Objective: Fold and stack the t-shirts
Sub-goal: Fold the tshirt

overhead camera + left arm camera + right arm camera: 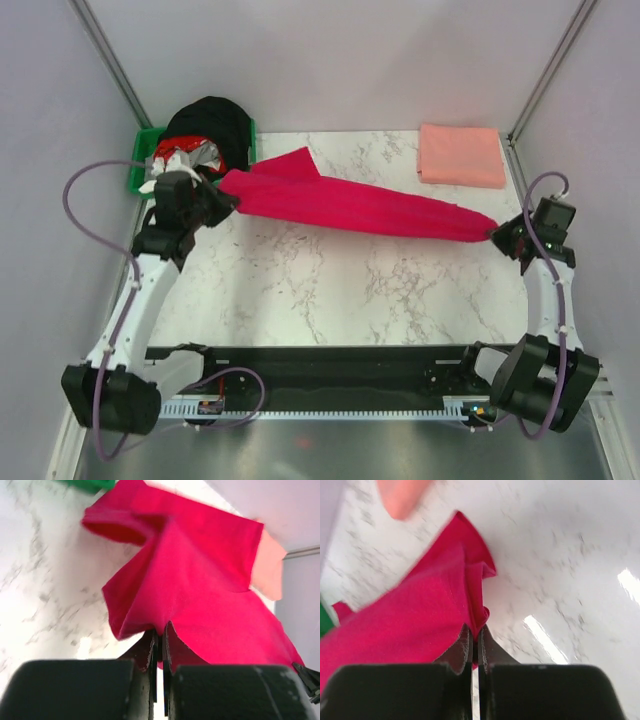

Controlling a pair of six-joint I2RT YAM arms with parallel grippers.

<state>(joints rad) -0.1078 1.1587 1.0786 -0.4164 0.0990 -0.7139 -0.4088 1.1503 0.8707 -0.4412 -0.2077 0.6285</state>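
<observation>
We take the crimson t-shirt (370, 208) as our mark and begin at the near edge of the marble table (330, 290), where both arm bases sit by a black rail (320, 365), well to the near side of the shirt. Each arm reaches to one end of it. The left gripper (222, 195) is at the shirt's left end. In the left wrist view we see its two dark fingers (147, 652) pressed almost together with a fold of red cloth pinched between them, so it is clamped on the shirt. The right gripper (497, 232) is at the shirt's right end, and its wrist view shows the same, with the fingers (460, 647) close together and red cloth caught in the narrow gap. Between the two, the shirt forms a long bunched band across the table, its left end a little farther back than its right, and one sleeve juts out on the far side near the left end. We cannot tell whether the middle of the band touches the tabletop. Beyond the shirt's right half, the salmon pink t-shirt (461, 155) lies folded flat in a neat rectangle, apart from the red one. Beyond the shirt's left end stands a green bin (140, 165) holding a heap of black cloth (210, 125).
</observation>
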